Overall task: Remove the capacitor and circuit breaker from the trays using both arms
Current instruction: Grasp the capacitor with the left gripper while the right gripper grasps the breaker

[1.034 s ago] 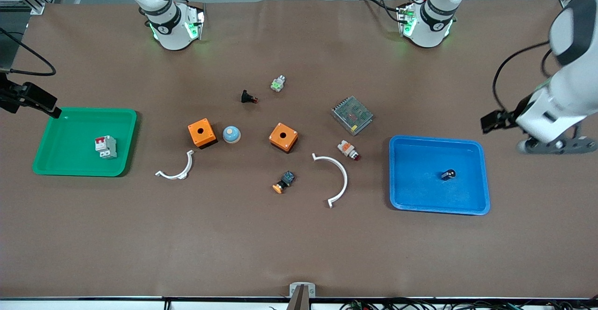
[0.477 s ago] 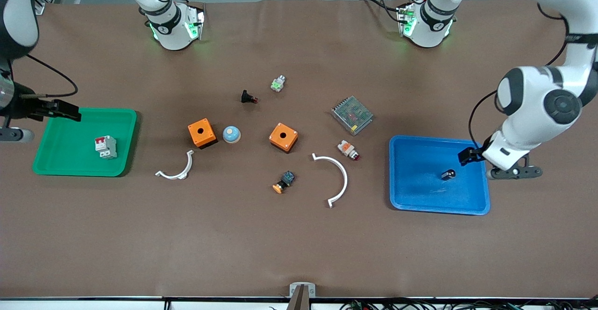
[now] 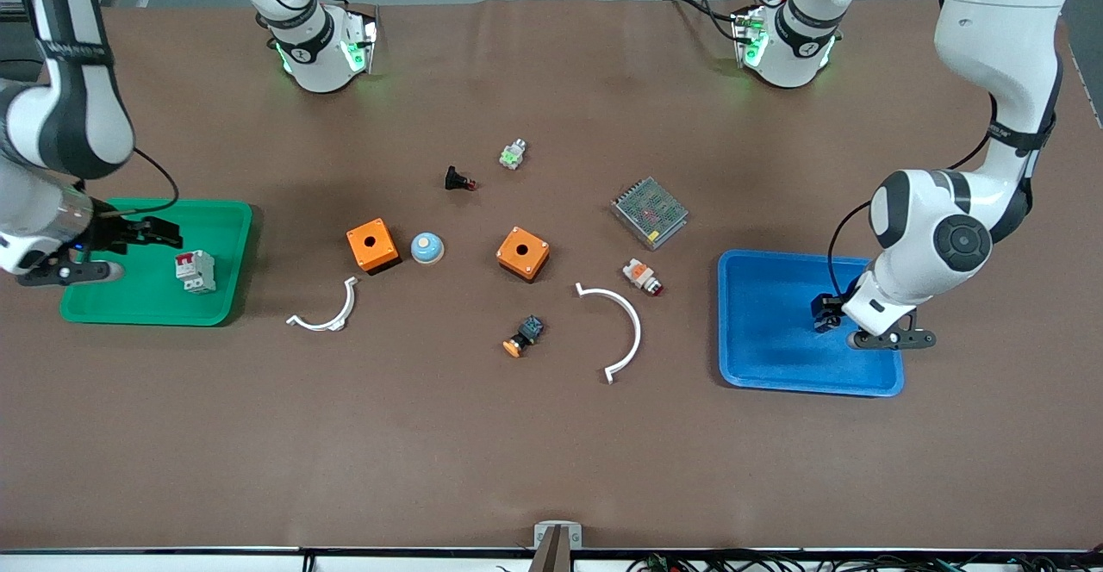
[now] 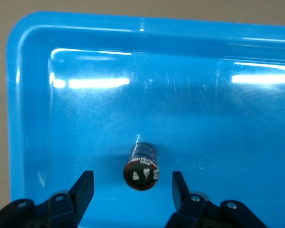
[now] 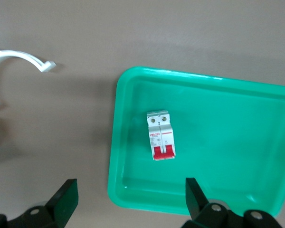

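Red-levered white breaker [image 5: 160, 135], green tray [image 5: 256, 109]

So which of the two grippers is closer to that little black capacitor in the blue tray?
The left. The left gripper hangs open right over the capacitor in the blue tray. The right gripper is over the green tray, at the table's right-arm end.

A brown table [image 3: 551, 434] carries a green tray [image 3: 129, 301] at the right arm's end, a blue tray [image 3: 767, 357] at the left arm's end, and between them two orange boxes [image 3: 372, 245], two white curved clips [image 3: 616, 326], a metal mesh box [image 3: 650, 212] and small button parts [image 3: 523, 336]
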Robot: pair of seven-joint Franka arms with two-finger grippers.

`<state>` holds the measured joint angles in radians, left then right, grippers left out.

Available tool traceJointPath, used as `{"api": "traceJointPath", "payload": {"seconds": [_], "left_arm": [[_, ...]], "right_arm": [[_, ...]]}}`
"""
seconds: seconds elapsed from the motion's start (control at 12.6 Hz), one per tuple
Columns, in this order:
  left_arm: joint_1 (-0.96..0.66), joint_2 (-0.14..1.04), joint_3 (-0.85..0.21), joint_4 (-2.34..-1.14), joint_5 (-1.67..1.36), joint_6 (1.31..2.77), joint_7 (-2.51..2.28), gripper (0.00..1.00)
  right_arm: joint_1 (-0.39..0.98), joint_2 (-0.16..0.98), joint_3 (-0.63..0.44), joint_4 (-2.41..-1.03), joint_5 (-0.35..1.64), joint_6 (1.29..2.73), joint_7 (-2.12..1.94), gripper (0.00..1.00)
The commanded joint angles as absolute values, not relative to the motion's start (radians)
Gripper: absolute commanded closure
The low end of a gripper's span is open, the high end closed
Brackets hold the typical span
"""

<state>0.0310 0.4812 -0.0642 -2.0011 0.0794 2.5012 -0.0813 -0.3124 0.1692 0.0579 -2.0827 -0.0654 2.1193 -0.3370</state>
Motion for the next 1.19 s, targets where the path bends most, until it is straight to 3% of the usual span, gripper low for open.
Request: {"api": "traceJointPath", "payload": {"seconds": [0.0, 0.24, 0.4, 0.48, 0.56, 0.64, 0.72, 0.95, 1.11], "left_arm": [[0.029, 0.515, -0.064, -1.965, 0.081, 2.505, -0.087, 0.43], [0.029, 0.549, -0.064, -1.937, 0.081, 2.508, -0.087, 0.52], [0.029, 0.561, -0.064, -1.927, 0.081, 2.508, -0.089, 0.67], [0.029, 0.560, -0.064, -1.927, 0.080, 2.508, -0.089, 0.81], [0.029, 0.558, -0.064, -1.928, 0.080, 2.502, -0.086, 0.91], [0.031, 0.545, -0.064, -1.936, 0.080, 2.497, -0.083, 0.98], [0.037, 0.505, -0.077, -1.960, 0.080, 2.488, -0.083, 0.99], [0.037, 0.385, -0.133, -1.977, 0.080, 2.299, -0.129, 0.99], [0.037, 0.286, -0.204, -1.990, 0.080, 2.171, -0.213, 0.99]], "right_arm": [[-0.373, 0.241, 0.077, -2.112, -0.084, 2.230, -0.400, 0.00], [-0.391, 0.281, 0.077, -2.218, -0.084, 2.438, -0.408, 0.00], [-0.423, 0.331, 0.077, -2.235, -0.083, 2.529, -0.455, 0.02], [-0.428, 0.340, 0.077, -2.235, -0.084, 2.537, -0.466, 0.13], [-0.426, 0.341, 0.077, -2.235, -0.083, 2.536, -0.466, 0.34], [-0.422, 0.342, 0.077, -2.235, -0.083, 2.536, -0.466, 0.58], [-0.420, 0.341, 0.077, -2.232, -0.084, 2.534, -0.466, 0.76], [-0.407, 0.333, 0.083, -2.212, -0.084, 2.522, -0.466, 0.94], [-0.368, 0.316, 0.086, -2.156, -0.083, 2.487, -0.450, 0.95]]}}
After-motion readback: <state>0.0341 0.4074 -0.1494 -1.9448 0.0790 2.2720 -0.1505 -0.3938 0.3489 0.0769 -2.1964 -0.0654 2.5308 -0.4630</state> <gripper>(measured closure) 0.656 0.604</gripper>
